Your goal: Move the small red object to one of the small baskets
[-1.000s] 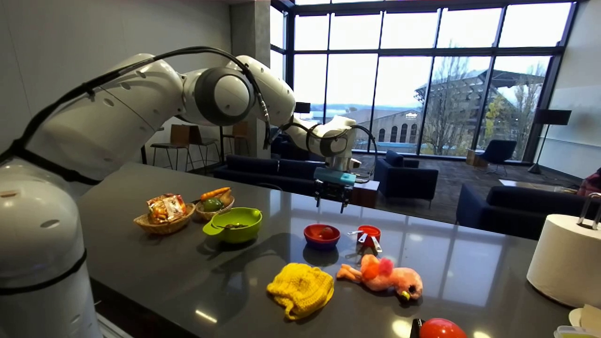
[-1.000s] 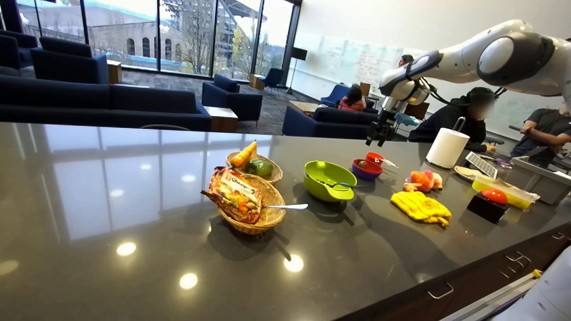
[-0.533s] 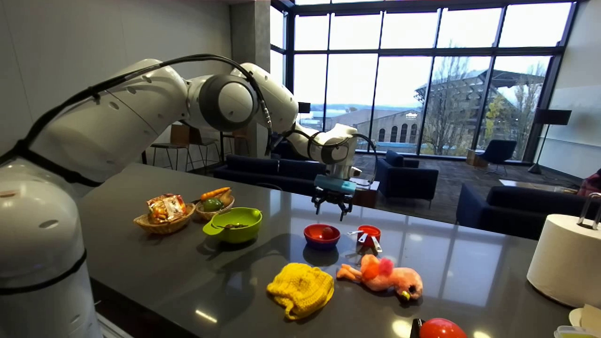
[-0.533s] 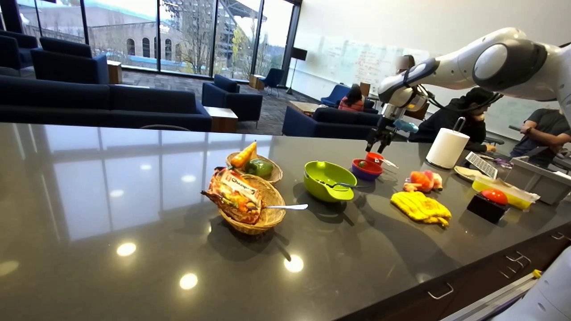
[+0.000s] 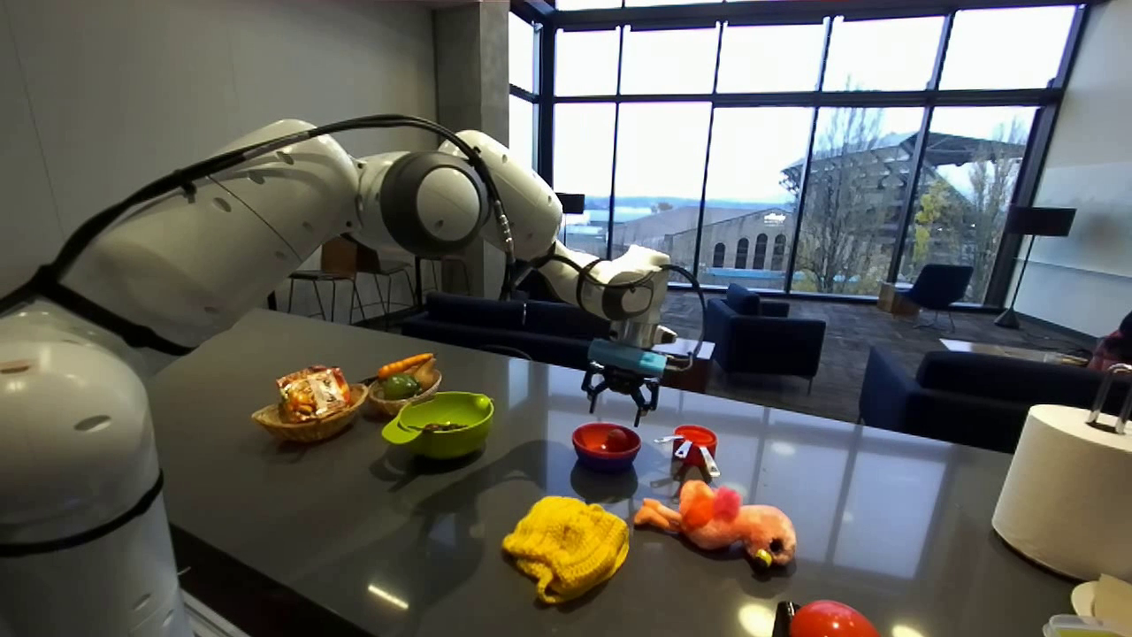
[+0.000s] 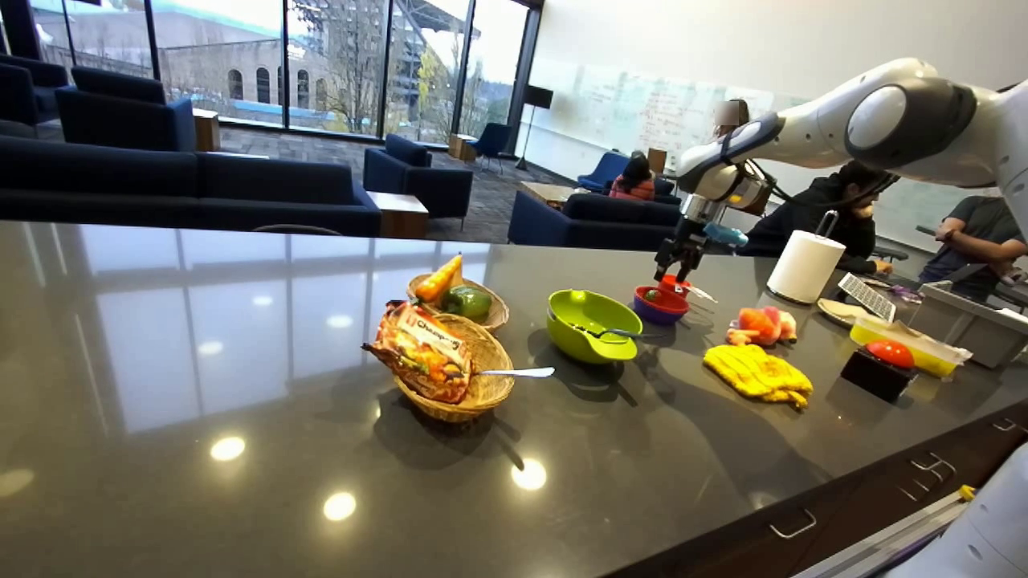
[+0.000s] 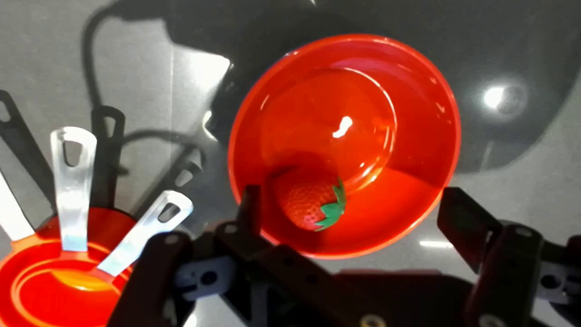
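Black two-fingered gripper [image 7: 353, 211]: spread above a glossy round red-and-purple bowl [image 5: 606, 460], presumably for a straddling grasp.
Red green-leaved strawberry [image 7: 306, 200]: loose in that bowl, off-centre, likely the object to move.
Small round golden-brown woven basket [image 6: 499, 310]: well apart, probable destination, partly filled with orange-and-green produce [image 6: 468, 303].

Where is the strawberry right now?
In the wrist view, the strawberry lies inside the red bowl, at the lower left of its interior, on the side nearer the red measuring cups.

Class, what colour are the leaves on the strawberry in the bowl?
The strawberry has green leaves, seen best in the wrist view.
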Robot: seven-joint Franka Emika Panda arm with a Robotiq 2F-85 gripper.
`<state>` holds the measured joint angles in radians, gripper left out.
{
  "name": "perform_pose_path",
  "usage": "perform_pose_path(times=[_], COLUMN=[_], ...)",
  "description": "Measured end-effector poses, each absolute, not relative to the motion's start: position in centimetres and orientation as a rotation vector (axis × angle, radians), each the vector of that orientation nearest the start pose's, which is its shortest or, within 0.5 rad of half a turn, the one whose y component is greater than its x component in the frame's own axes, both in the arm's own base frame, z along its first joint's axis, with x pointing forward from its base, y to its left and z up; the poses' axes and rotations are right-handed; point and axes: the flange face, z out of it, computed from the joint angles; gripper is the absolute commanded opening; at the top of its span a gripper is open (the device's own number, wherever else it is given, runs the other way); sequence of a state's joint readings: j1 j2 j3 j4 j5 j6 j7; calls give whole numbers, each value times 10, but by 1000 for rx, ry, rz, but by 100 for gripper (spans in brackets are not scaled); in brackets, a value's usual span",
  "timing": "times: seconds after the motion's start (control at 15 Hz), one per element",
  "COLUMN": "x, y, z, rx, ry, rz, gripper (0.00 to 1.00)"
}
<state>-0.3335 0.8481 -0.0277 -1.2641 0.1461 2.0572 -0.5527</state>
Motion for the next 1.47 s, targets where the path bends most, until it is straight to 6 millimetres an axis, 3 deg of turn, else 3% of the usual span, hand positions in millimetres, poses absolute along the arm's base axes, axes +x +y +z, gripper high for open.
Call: perform_pose_path(times=[0.6, 1.47], x=[706, 723], y=[-241, -250], z=[224, 203], rx=[-2994, -3000], ry=[-218, -301], rz=[22, 0], gripper=[100, 100])
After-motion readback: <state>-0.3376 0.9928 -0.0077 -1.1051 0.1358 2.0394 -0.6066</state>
